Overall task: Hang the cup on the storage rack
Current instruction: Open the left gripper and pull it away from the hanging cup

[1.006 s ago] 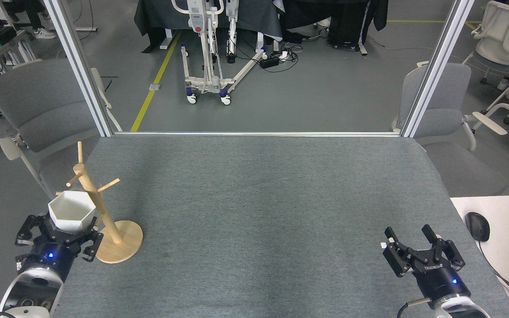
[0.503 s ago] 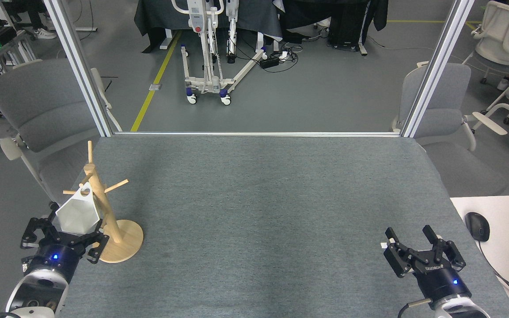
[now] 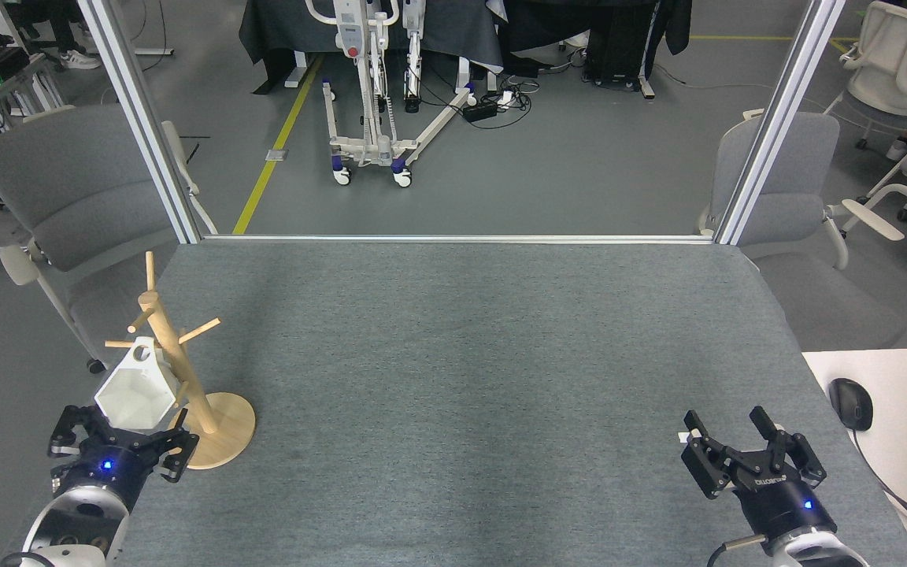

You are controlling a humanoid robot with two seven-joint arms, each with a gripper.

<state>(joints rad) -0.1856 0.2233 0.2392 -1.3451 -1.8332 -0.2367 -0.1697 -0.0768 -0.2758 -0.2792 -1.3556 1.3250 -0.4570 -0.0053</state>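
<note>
Your grey felt table (image 3: 469,370) lies bare right of the mug tree (image 3: 186,378); the hexagonal cup (image 3: 137,390) hangs there, both grippers' jaws spread wide, holding nothing.

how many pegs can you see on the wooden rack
5 pegs on the storage rack: one up at the top, one short upper left, one right, one left beside the cup handle, one low by the cup's right side. Others may hide behind the cup.
</note>
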